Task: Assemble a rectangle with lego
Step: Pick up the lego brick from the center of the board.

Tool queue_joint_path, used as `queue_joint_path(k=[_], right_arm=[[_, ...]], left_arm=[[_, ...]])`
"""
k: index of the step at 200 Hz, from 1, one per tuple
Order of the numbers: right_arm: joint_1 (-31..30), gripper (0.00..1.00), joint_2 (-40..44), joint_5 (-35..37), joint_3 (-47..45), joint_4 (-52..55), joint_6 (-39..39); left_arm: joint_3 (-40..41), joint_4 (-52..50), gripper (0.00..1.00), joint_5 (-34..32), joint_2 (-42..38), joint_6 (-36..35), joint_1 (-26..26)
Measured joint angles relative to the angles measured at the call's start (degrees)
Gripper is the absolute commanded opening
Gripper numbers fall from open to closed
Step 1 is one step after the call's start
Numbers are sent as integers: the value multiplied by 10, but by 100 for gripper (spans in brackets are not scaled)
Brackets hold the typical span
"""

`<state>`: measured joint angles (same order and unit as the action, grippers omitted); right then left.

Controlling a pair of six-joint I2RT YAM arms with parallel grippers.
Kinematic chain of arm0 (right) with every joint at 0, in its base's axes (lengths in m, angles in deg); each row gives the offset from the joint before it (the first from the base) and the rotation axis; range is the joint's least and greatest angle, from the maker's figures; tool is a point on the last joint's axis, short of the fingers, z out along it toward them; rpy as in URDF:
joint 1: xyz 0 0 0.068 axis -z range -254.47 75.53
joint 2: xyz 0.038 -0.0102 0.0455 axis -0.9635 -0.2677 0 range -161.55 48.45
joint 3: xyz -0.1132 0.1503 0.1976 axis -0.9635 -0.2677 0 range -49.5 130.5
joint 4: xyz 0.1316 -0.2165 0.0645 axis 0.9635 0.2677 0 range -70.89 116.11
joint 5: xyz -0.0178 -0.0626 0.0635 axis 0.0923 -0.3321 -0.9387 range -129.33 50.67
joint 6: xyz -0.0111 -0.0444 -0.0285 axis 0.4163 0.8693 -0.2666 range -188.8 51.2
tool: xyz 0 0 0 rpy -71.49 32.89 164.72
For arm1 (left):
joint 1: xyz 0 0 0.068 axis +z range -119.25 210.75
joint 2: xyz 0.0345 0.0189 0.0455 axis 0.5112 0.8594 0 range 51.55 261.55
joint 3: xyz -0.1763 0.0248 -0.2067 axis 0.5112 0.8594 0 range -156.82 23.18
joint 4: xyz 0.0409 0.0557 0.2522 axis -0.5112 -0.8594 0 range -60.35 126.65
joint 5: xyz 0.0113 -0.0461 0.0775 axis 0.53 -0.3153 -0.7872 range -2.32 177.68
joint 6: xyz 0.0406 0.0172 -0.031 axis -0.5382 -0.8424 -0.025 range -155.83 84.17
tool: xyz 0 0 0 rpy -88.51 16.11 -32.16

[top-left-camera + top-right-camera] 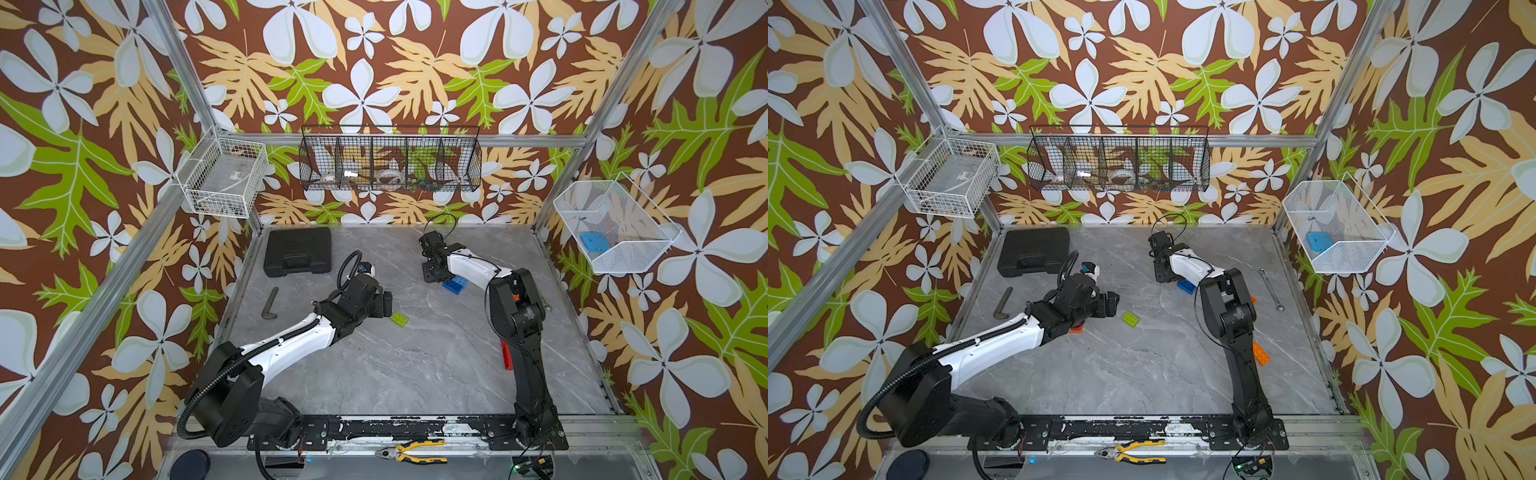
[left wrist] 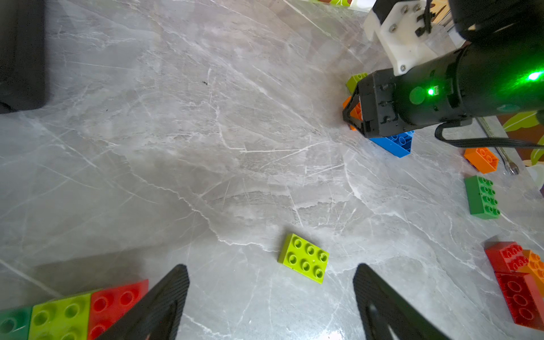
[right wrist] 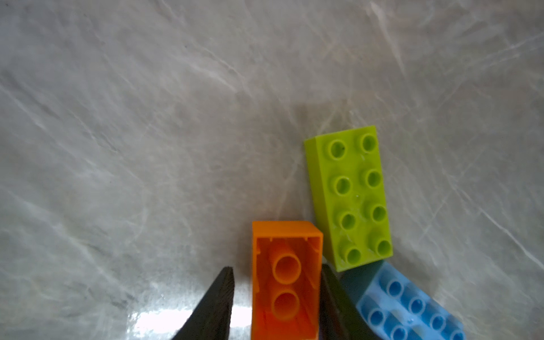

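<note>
Right fingers (image 3: 217, 303): held apart on either side of an overturned orange plastic brick (image 3: 285, 282). One finger is pressed to its long side and a narrow gap is left at the other, so no grip is closed yet.
Orange brick: laid hollow side up on the grey marble-patterned tabletop (image 3: 147, 117), between the right fingers, with its far end past the fingertips.
Lime 2x4 studded plastic brick (image 3: 350, 194): set studs up, just outside the touching finger and ahead of its tip.
Blue studded plastic brick (image 3: 412, 306): found outside that same finger, against the lime brick's near end.
Left fingers (image 2: 164, 303): spread wide, with nothing held between them.
Flat lime 2x3 studded plate (image 2: 303, 258): laid on the tabletop just ahead of the left fingertips, in line with the gap between them.
Row of dark green, lime and red bricks (image 2: 59, 318): lined up side by side outside one left finger and partly hidden by it.
</note>
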<state>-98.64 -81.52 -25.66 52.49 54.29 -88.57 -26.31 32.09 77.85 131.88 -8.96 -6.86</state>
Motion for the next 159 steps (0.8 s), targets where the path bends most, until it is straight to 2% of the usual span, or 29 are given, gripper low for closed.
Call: queue_joint_path(k=[62, 81, 100, 121, 141, 159], right_arm=[[0, 21, 0, -1, -14, -18, -7], [0, 18, 23, -21, -40, -25, -7], [0, 17, 81, -73, -90, -35, -5], [0, 17, 169, -165, -161, -66, -8], [0, 17, 245, -289, -234, -104, -35], [0, 17, 311, -410, -308, -153, -89]], left_arm=[[-4, -3, 90, -5, -6, -3, 0], [-5, -8, 90, -9, -14, -5, 5], [9, 0, 89, -3, -39, -11, 31], [43, 19, 88, -3, -85, -26, 56], [89, 73, 87, 22, -145, -65, 50], [142, 134, 92, 35, -198, -110, 20]])
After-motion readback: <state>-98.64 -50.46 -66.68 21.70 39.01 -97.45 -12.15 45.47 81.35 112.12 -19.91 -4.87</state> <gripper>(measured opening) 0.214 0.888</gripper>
